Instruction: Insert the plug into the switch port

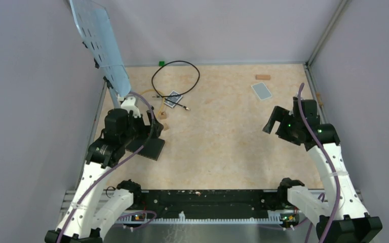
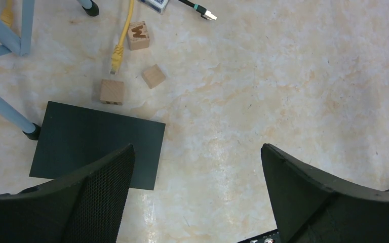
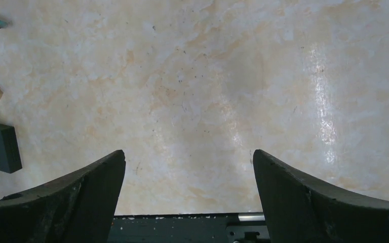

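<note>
Nothing done yet: left gripper [image 2: 197, 152] and right gripper [image 3: 188, 154] hang spread, empty; the yellow plug [image 2: 116, 56] lies loose just beyond the black box [image 2: 99, 144], switch port not visible; grasp and insertion remain

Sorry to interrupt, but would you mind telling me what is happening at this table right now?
Nothing is held yet. The left arm's fingers stand open above the flat black box, whose port does not show here. The right arm's fingers stand open over the table. A yellow cable's plug lies loose beside some wooden blocks, apart from the box.
</note>
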Robot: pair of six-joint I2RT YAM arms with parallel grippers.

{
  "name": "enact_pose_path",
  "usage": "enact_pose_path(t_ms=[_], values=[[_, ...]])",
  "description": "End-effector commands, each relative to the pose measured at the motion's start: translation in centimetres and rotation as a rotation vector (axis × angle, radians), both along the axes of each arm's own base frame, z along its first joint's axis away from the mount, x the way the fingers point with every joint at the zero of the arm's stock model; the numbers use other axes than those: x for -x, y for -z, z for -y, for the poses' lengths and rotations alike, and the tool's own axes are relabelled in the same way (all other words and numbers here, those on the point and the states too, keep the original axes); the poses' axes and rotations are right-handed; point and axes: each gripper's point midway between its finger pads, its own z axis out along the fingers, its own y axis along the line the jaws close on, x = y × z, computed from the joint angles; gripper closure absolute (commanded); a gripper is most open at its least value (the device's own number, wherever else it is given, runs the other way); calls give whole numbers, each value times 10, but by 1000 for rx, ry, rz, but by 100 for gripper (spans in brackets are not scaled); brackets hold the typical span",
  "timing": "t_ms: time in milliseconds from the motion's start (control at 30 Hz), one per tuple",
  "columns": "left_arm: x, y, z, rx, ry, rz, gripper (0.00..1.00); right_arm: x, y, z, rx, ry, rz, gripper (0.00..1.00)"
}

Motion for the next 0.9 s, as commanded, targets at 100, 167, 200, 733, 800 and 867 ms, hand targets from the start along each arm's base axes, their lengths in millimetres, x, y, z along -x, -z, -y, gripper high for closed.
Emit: enact_pose_path(t_ms=[100, 167, 200, 733, 800, 867], values=[[-8, -25, -10, 18, -73, 122, 1, -16, -33, -13, -54, -68, 142, 6], [-8, -27, -10, 20, -72, 130, 1, -17, -37, -17, -85, -64, 166, 6], [-7, -28, -10, 20, -72, 132, 1, -17, -38, -19, -100, -62, 178, 7], [2, -30, -55, -99, -277, 129, 1, -28, -41, -45, -244, -117, 253, 4], [2, -29, -55, -92, -280, 137, 1, -33, -37, -55, -294, -141, 246, 8], [3, -33, -57, -87, -287, 159, 1, -38, -31, -62, -338, -152, 233, 11]])
